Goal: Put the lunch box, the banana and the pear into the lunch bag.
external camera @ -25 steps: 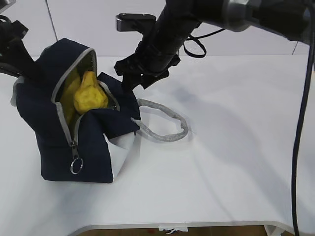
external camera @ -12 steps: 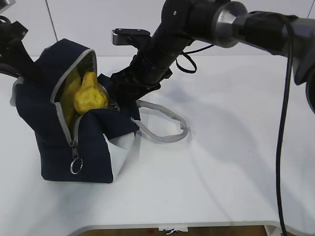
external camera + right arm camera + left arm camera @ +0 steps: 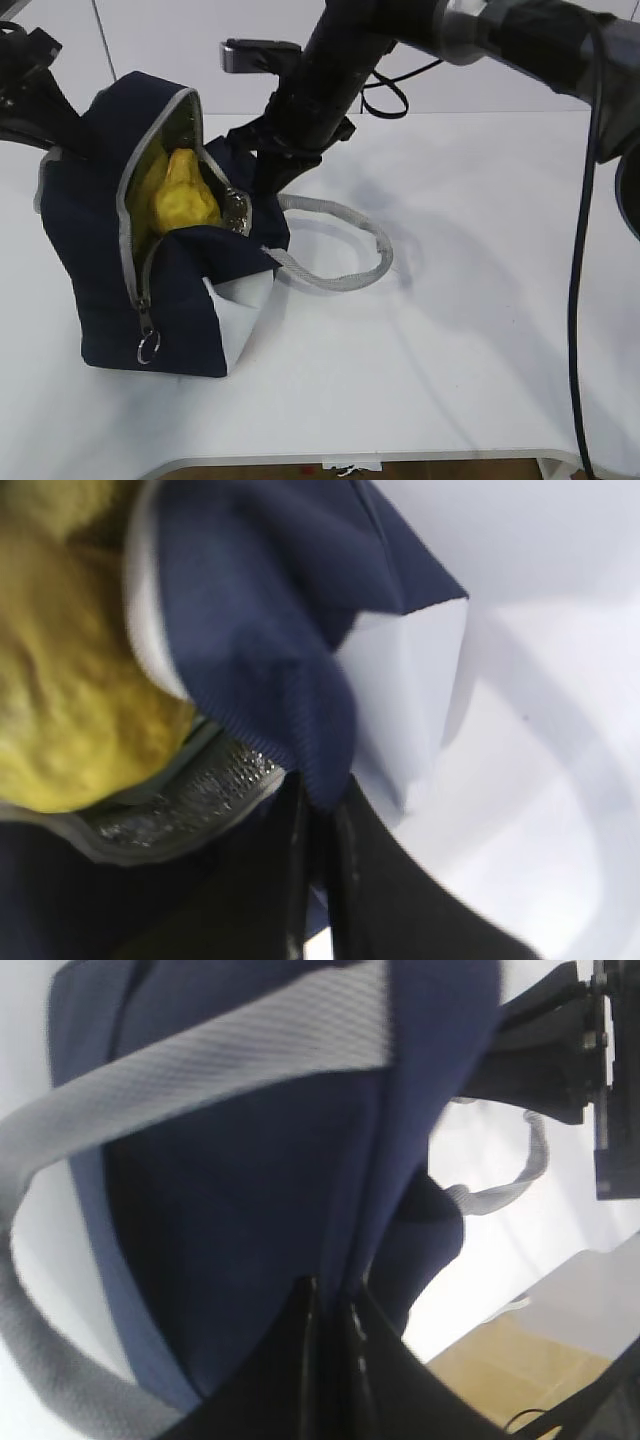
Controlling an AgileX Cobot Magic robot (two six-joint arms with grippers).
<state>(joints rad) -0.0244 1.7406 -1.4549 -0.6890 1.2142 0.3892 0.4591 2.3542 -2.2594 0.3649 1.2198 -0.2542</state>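
The navy lunch bag [image 3: 90, 260] stands on the left of the white table with its zipper open. The lumpy yellow pear [image 3: 183, 195] shows in the opening, with the banana [image 3: 147, 185] behind it. The lunch box is hidden. My left gripper [image 3: 328, 1305] is shut on a fold of the bag's navy fabric [image 3: 240, 1210] at its back left. My right gripper [image 3: 318, 805] is shut on the bag's navy flap [image 3: 290, 640] at the right edge of the opening, beside the pear [image 3: 70, 700]. It also shows in the exterior view [image 3: 255, 180].
A grey webbing handle [image 3: 345, 250] loops on the table to the right of the bag. The zipper's ring pull [image 3: 148, 349] hangs at the bag's front. The right arm [image 3: 330, 70] reaches in from the upper right. The table's front edge [image 3: 400, 462] is near.
My right gripper has closed on the bag's flap. The bag's opening has been pulled wider and the bag has shifted a little.
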